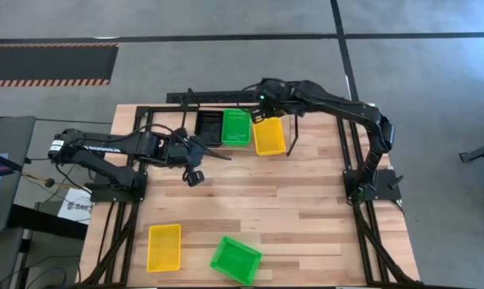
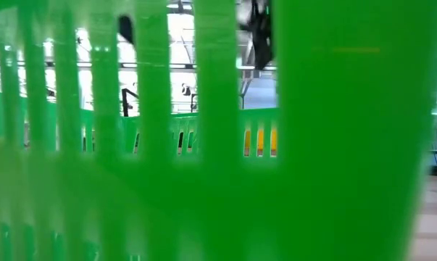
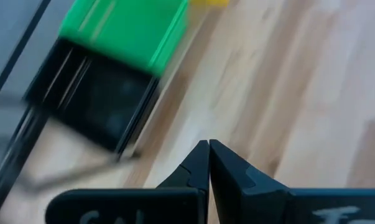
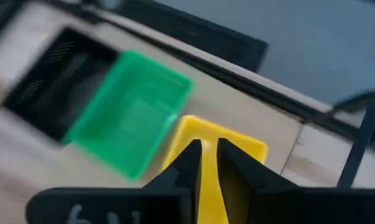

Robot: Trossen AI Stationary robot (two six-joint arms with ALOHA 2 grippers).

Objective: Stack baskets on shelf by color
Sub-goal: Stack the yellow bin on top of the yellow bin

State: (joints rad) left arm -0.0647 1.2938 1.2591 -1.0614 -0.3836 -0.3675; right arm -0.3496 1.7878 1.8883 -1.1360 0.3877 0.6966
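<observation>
**Two loose baskets near edge, both arms up at the shelf**

Left to right in the high view: left gripper [image 1: 195, 177] hangs mid-table, just in front of the shelf [image 1: 157, 112]; its wrist view shows the fingers [image 3: 199, 163] pressed together, holding nothing. On the shelf we see a black stack [image 1: 209, 127], green stack [image 1: 236, 127] and yellow stack [image 1: 269, 136], side by side, long axes running front to back. Right gripper [image 1: 264, 112] sits over the yellow stack's far end; its wrist view shows the fingers [image 4: 188, 163] slightly apart with yellow between, but we can't tell if they're gripping.

Still loose: yellow basket [image 1: 164, 246] and green basket [image 1: 236, 259], at the near edge, well apart from both grippers. Yellow lies square, green is skewed. We judge the left arm nearer to both; it would need to turn its wrist for the green.

The low view is blocked by green slats [image 2: 204, 145], presumably that loose green basket against the lens. Only the high view gives the layout.
</observation>
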